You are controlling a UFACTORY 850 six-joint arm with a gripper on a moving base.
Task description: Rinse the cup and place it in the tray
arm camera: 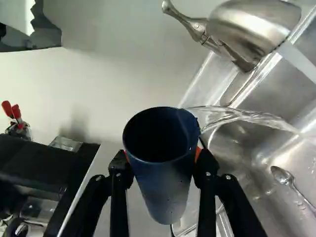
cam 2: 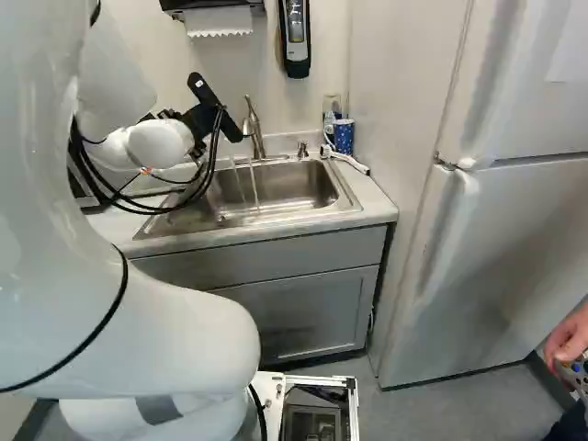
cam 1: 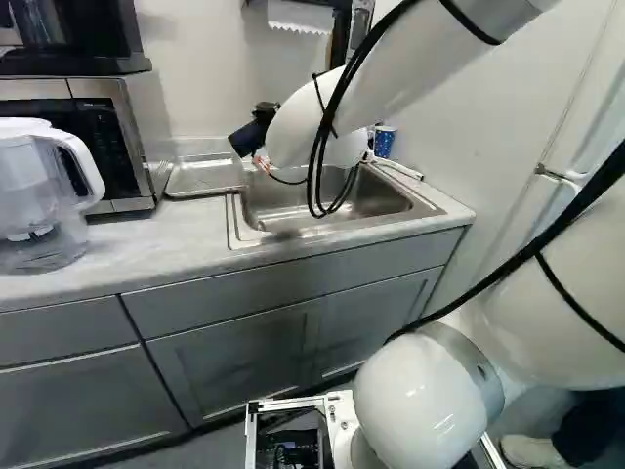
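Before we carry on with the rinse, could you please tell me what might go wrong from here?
The cup could slip in the gripper, as water streams off its rim. That stream starts near the edge of the sink, so a small turn might wet the counter. The black cables looping over the sink could get splashed.

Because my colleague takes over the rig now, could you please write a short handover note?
Hand: shut on the dark blue cup, holding it tilted near the sink's left side.
Places: silver metal tray left of the steel sink; metal faucet running; small metal spoon in the sink.
Done: cup gripped, water spilling from its rim into the sink. Whether the rinse is complete, I cannot tell.
Left: finish rinsing and draining if needed, then place the cup in the tray.
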